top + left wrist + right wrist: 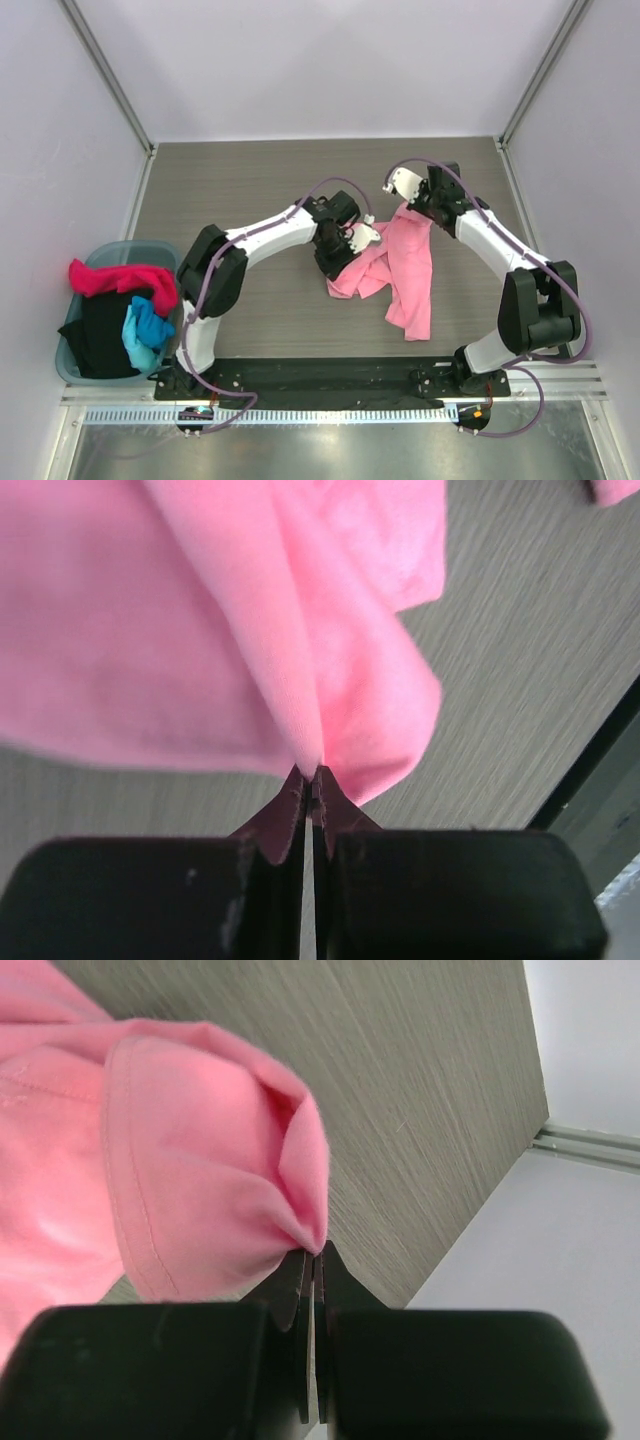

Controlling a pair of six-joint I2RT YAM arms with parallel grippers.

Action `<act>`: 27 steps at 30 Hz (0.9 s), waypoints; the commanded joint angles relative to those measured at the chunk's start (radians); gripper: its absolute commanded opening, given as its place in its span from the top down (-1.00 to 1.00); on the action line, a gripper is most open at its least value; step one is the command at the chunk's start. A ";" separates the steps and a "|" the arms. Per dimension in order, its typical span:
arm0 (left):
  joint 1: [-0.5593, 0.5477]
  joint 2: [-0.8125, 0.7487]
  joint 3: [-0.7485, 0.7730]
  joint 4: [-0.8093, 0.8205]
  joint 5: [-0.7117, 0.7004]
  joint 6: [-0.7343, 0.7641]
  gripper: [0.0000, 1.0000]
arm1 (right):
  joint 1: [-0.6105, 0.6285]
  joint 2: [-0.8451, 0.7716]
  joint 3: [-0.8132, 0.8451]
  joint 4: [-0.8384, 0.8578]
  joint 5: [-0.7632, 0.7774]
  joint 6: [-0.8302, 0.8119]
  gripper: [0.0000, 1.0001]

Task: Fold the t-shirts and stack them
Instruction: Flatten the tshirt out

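Observation:
A light pink t-shirt (pixel 405 265) hangs crumpled between my two arms over the middle of the table. My left gripper (pixel 352 240) is shut on a fold of the pink t-shirt (pixel 230 630) at its left side, the cloth pinched at the fingertips (pixel 296 792). My right gripper (pixel 412 210) is shut on a hemmed edge of the same pink t-shirt (pixel 190 1190) at its upper end. Magenta (pixel 115 276), black (pixel 100 330) and bright blue (pixel 145 330) t-shirts lie piled in the basket at the left.
The teal plastic basket (pixel 125 250) stands at the table's left edge beside the left arm's base. The wood-grain table (pixel 240 190) is walled by pale panels at the back and sides. A black rail (pixel 330 375) runs along the near edge.

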 commanded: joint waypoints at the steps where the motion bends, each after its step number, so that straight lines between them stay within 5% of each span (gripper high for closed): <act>1: 0.075 -0.183 0.044 -0.072 -0.087 0.064 0.99 | 0.002 -0.071 0.119 0.005 0.013 0.109 0.97; 9: 0.261 -0.554 -0.091 -0.100 -0.153 0.317 0.99 | -0.003 -0.410 0.157 -0.270 -0.223 0.546 0.97; 13: 0.267 -0.721 -0.189 -0.060 -0.172 0.423 1.00 | -0.003 -0.590 0.082 -0.287 -0.208 0.581 0.97; 16: 0.270 -0.784 -0.267 0.087 -0.230 0.530 0.99 | -0.003 -0.573 0.080 -0.250 -0.171 0.572 0.98; 21: 0.355 -0.543 -0.187 0.182 -0.212 0.622 0.99 | -0.024 -0.391 0.114 -0.121 -0.166 0.516 0.97; 27: 0.456 -0.104 0.232 0.170 -0.173 0.577 0.93 | -0.109 -0.041 0.181 0.068 -0.209 0.508 0.97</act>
